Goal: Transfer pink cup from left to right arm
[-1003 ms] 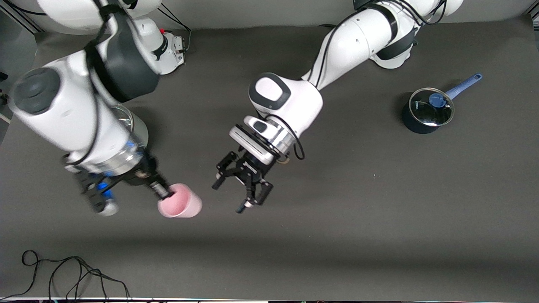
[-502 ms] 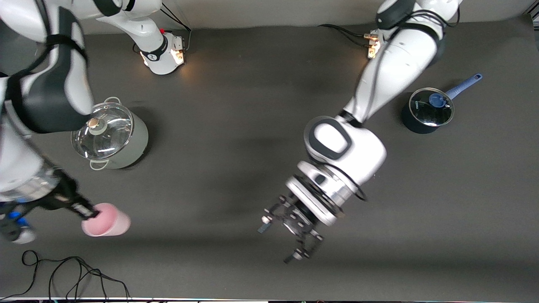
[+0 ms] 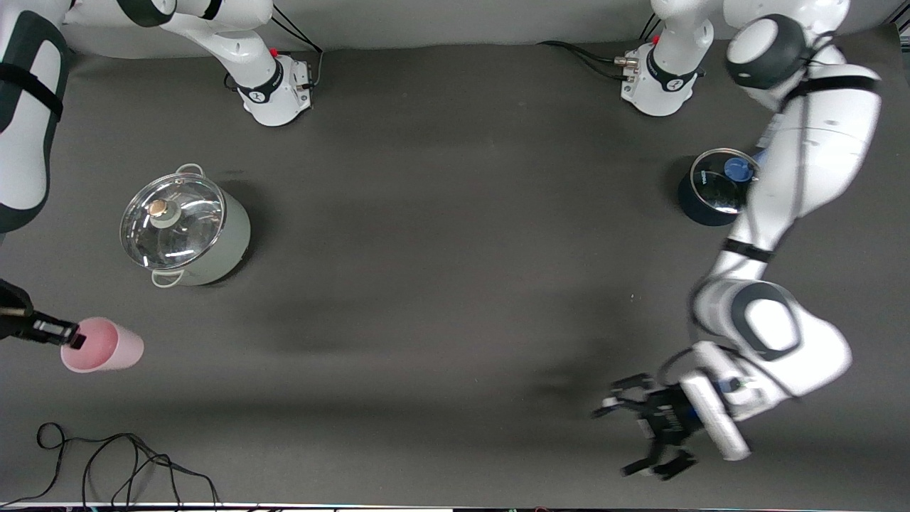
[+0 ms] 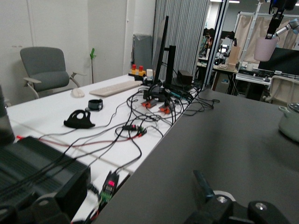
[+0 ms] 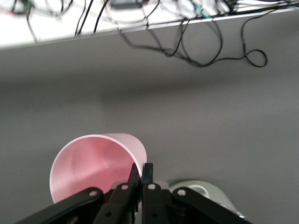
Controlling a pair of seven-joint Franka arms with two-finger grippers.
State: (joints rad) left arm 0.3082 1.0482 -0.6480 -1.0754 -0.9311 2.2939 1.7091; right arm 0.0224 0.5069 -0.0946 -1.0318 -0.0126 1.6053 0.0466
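The pink cup (image 3: 106, 346) hangs tilted in my right gripper (image 3: 71, 340), which is shut on its rim, one finger inside and one outside. It is over the right arm's end of the table, beside the grey-green pot. In the right wrist view the cup (image 5: 93, 163) opens toward the camera, with the gripper (image 5: 141, 169) pinching its wall. My left gripper (image 3: 617, 439) is open and empty, well above the table near the front edge at the left arm's end. The left wrist view shows the cup (image 4: 264, 49) far off and held high.
A grey-green pot with a glass lid (image 3: 186, 231) stands toward the right arm's end. A dark blue saucepan with a glass lid (image 3: 718, 188) stands near the left arm's base. A black cable (image 3: 106, 462) lies by the front edge.
My right gripper has carried the cup away toward the right arm's end of the table. My left arm has swung, open and empty, toward its own end and the front edge.
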